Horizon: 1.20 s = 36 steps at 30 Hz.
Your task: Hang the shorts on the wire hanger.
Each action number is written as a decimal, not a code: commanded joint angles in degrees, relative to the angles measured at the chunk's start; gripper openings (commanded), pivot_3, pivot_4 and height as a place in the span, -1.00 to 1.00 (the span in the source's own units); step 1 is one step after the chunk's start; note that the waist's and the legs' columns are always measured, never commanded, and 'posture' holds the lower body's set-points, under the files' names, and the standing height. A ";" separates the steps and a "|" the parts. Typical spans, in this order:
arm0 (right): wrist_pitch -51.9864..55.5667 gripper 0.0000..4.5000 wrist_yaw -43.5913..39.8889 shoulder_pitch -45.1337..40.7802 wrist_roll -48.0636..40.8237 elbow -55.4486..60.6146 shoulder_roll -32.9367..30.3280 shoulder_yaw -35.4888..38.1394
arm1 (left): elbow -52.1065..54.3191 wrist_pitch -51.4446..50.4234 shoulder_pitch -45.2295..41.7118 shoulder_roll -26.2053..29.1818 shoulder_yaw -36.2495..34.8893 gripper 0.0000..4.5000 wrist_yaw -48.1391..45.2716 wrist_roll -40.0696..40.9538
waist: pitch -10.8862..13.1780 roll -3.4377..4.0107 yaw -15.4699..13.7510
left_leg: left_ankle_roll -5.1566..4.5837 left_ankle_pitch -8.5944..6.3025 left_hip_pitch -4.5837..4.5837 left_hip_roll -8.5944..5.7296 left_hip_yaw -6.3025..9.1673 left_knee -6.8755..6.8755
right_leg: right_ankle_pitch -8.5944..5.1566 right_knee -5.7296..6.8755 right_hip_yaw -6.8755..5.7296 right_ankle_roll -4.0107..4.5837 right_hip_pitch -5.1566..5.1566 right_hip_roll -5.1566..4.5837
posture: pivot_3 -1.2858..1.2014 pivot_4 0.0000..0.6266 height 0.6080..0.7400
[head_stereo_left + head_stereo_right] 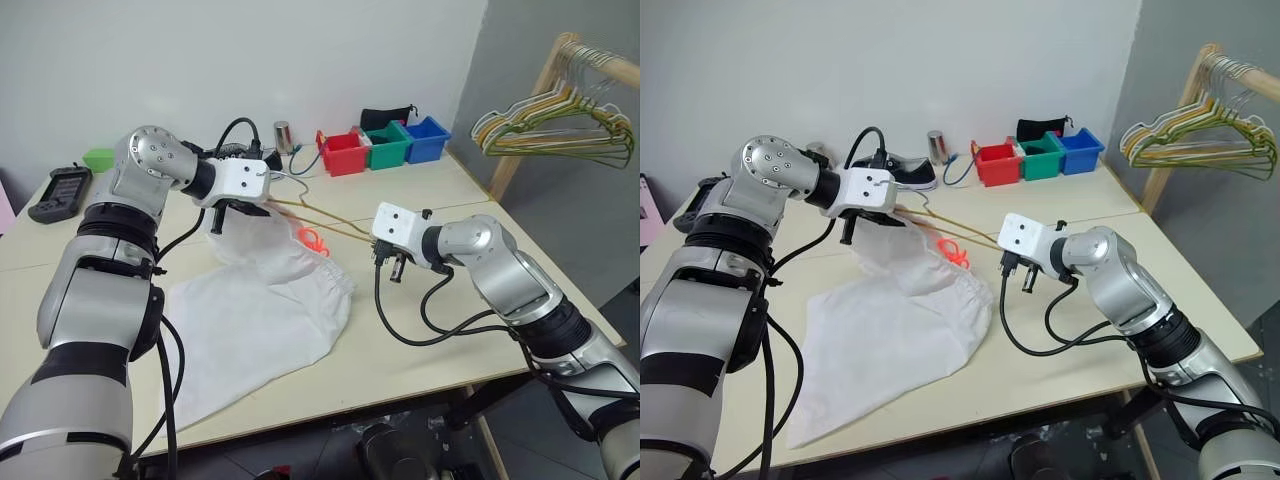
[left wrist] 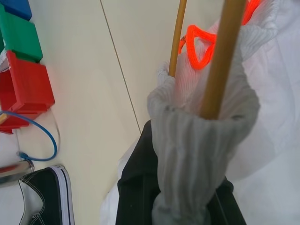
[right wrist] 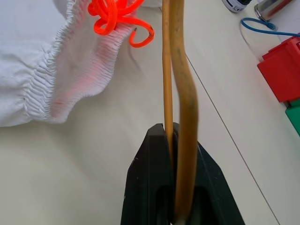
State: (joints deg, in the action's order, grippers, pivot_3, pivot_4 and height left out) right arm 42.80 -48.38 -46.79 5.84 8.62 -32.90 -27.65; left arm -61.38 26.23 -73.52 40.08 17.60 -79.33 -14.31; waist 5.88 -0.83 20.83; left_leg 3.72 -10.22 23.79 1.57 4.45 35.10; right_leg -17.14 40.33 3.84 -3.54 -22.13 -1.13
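Pale table [image 1: 420, 190], white shorts [image 1: 255, 315], unlabelled wire hanger [image 1: 330, 225].

From my seat the shorts [image 1: 262, 315] read as soft, matt white cloth, ribbed and gathered along the waistband, with a bright orange-red cord drawstring [image 3: 115, 16] that looks smooth and slightly shiny. The wire hanger [image 3: 180, 89] seems a thin golden-tan rod with a dull, faintly uneven coating. I see the table [image 1: 420, 350] as pale, smooth and matt, like laminate. The far bins [image 1: 385, 145] look like hard glossy plastic. The right gripper [image 3: 176, 183] has matt black plastic-looking fingers.
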 commanded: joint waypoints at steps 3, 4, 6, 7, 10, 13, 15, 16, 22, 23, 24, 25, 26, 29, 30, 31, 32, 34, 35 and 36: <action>-2.62 -0.73 -2.91 -3.21 -2.03 0.18 -0.03 3.22 | 2.43 -1.18 0.22 0.03 -2.18 -1.00 1.55 1.70 | 0.00 0.00 0.01 | -0.02 0.02 -0.01 -0.01 0.01 0.03 | 0.00 0.05 0.00 0.00 0.00 0.00 | -0.19 -1.00 1.00; -2.72 -0.60 -3.49 -3.23 -2.20 0.13 -0.33 3.44 | 2.69 -1.29 0.46 0.14 -2.19 -1.00 1.78 1.70 | 0.00 0.00 0.01 | -0.03 0.02 -0.02 -0.02 0.00 0.05 | 0.00 0.09 0.01 0.00 0.00 0.00 | -0.19 -1.00 1.00; -2.25 -0.38 -4.89 -3.59 -2.94 0.28 -1.71 4.79 | 3.80 -1.53 1.73 0.76 -2.42 -1.00 1.68 2.19 | -0.01 -0.01 -0.02 | -0.04 0.03 -0.02 -0.01 0.02 0.07 | 0.00 0.15 -0.01 0.00 0.00 0.00 | -0.19 -0.98 1.00; -2.07 -0.26 -5.69 -3.82 -3.31 0.42 -2.69 5.58 | 4.54 -1.68 2.55 1.08 -2.60 -1.00 1.67 2.51 | -0.01 -0.01 -0.06 | -0.04 0.04 -0.02 -0.02 0.03 0.08 | 0.00 0.17 -0.01 0.00 0.00 0.00 | -0.18 -0.98 1.00; -1.21 0.04 -7.50 -4.22 -4.42 1.36 -5.05 7.22 | 7.34 -2.30 5.06 1.98 -3.17 -1.00 1.90 2.95 | -0.01 -0.01 -0.11 | -0.04 0.05 -0.03 -0.02 0.03 0.09 | 0.00 0.20 0.00 0.00 0.00 -0.01 | -0.18 -0.97 1.00; 4.17 0.32 -11.23 -4.92 -8.88 3.60 -8.00 11.45 | 13.98 -3.90 11.11 3.84 -4.02 -1.00 1.96 4.13 | -0.01 -0.01 0.00 | -0.04 0.05 -0.06 -0.01 0.02 0.10 | 0.00 0.25 0.02 0.00 -0.01 -0.02 | -0.18 -0.95 1.00; 8.46 0.52 -11.93 -4.41 -11.97 4.39 -8.60 14.02 | 19.01 -7.29 14.86 4.69 -5.31 -1.00 2.20 5.77 | -0.01 -0.01 0.01 | -0.04 0.05 -0.14 0.00 0.00 0.09 | -0.01 0.42 0.07 0.00 -0.01 -0.02 | -0.18 -0.95 1.00; 10.87 0.61 -11.31 -3.06 -13.27 4.29 -8.26 15.22 | 21.92 -9.83 16.87 5.25 -6.38 -1.00 2.52 6.91 | 0.00 -0.01 0.04 | -0.04 0.05 -0.17 0.01 0.00 0.09 | -0.01 0.46 0.07 0.00 -0.01 -0.02 | -0.18 -0.94 1.00; 25.19 0.94 -4.68 6.11 -19.65 1.93 1.02 18.87 | 37.82 -26.19 26.83 8.65 -12.37 -1.00 2.89 13.66 | -0.25 -0.41 0.13 | -0.09 0.10 -0.39 0.05 0.03 0.09 | -0.02 0.61 0.07 0.03 0.11 0.05 | -0.17 -0.93 1.00; 27.09 0.94 -3.78 7.35 -20.86 1.49 3.59 19.19 | 40.19 -28.56 28.37 9.39 -13.29 -1.00 2.89 14.64 | -0.25 -0.41 0.09 | -0.09 0.10 -0.46 0.06 0.00 0.08 | -0.02 0.63 0.14 0.04 0.13 0.06 | -0.17 -0.93 1.00; 28.98 0.94 -2.72 8.05 -22.05 0.85 6.15 19.80 | 42.37 -30.65 29.72 10.04 -14.10 -1.00 3.01 15.49 | -0.25 -0.41 0.09 | -0.09 0.11 -0.55 0.04 -0.01 0.08 | -0.01 0.65 0.17 0.04 0.21 0.06 | -0.16 -0.92 1.00; 30.08 0.94 -1.52 8.18 -22.93 -0.60 8.96 20.16 | 44.21 -32.52 30.86 10.57 -14.88 -1.00 3.32 16.20 | -0.24 -0.40 0.09 | -0.10 0.11 -0.63 0.02 -0.02 0.07 | -0.01 0.66 0.18 0.04 0.28 0.06 | -0.16 -0.92 1.00; 30.68 0.94 -0.16 8.03 -23.39 -2.21 11.38 20.43 | 45.76 -34.03 31.78 11.02 -15.43 -1.00 3.65 16.74 | -0.24 -0.40 0.06 | -0.10 0.11 -0.77 0.03 -0.03 0.07 | -0.01 0.67 0.21 0.04 0.39 0.06 | -0.16 -0.92 1.00; 33.26 0.94 4.88 5.55 -24.26 -8.67 18.82 22.72 | 49.39 -37.04 34.02 12.06 -16.36 -1.00 4.44 17.79 | -0.25 -0.42 -0.25 | -0.10 0.11 -0.98 0.02 0.03 0.06 | -0.01 0.63 0.18 0.04 0.64 0.07 | -0.14 -0.91 1.00; 33.96 0.94 5.71 4.44 -25.14 -10.24 20.93 23.76 | 50.49 -37.77 34.62 12.30 -16.46 -1.00 4.68 18.10 | -0.25 -0.42 -0.35 | -0.10 0.11 -1.01 0.00 0.04 0.06 | -0.01 0.62 0.17 0.04 0.72 0.08 | -0.14 -0.91 1.00; 33.71 0.94 6.67 3.52 -25.42 -11.85 22.65 24.12 | 51.50 -38.43 35.20 12.55 -16.57 -1.00 4.90 18.42 | -0.25 -0.42 -0.42 | -0.10 0.11 -0.99 -0.01 0.04 0.06 | -0.01 0.62 0.18 0.04 0.72 0.08 | -0.12 -0.91 1.00; 33.08 0.94 7.35 3.03 -25.39 -13.07 23.69 23.89 | 52.27 -38.94 35.64 12.75 -16.63 -1.00 5.10 18.63 | -0.25 -0.42 -0.67 | -0.10 0.11 -0.98 -0.02 0.04 0.06 | -0.01 0.62 0.18 0.04 0.72 0.08 | -0.12 -0.91 1.00; 30.88 0.94 8.59 2.91 -24.55 -15.23 24.47 22.39 | 53.39 -39.68 36.30 13.03 -16.74 -1.00 5.49 18.96 | -0.27 -0.44 -1.42 | -0.10 0.11 -0.96 -0.02 0.06 0.06 | -0.01 0.57 0.18 0.04 0.72 0.08 | -0.12 -0.92 1.00; 29.88 0.94 9.13 3.08 -24.25 -16.02 24.50 21.79 | 53.83 -39.94 36.56 13.14 -16.76 -1.00 5.70 19.12 | -0.28 -0.46 -1.81 | -0.10 0.11 -0.95 -0.01 0.06 0.06 | -0.01 0.54 0.17 0.05 0.71 0.09 | -0.11 -0.93 1.00; 29.10 0.94 9.47 3.29 -24.14 -16.53 24.46 21.26 | 54.27 -40.17 36.85 13.28 -16.80 -1.00 5.90 19.31 | -0.28 -0.46 -2.15 | -0.10 0.11 -0.93 0.00 0.06 0.06 | -0.03 0.52 0.17 0.07 0.71 0.10 | -0.10 -0.93 1.00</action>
State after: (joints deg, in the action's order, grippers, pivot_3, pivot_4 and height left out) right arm 74.11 -39.88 -43.07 -18.54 -7.29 -8.37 -6.00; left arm -9.35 -13.42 -36.50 51.93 3.09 -74.32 3.88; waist 5.60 -1.29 18.68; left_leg 3.61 -10.11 22.90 1.56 4.51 35.15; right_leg -17.17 40.78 4.01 -3.46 -21.43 -1.03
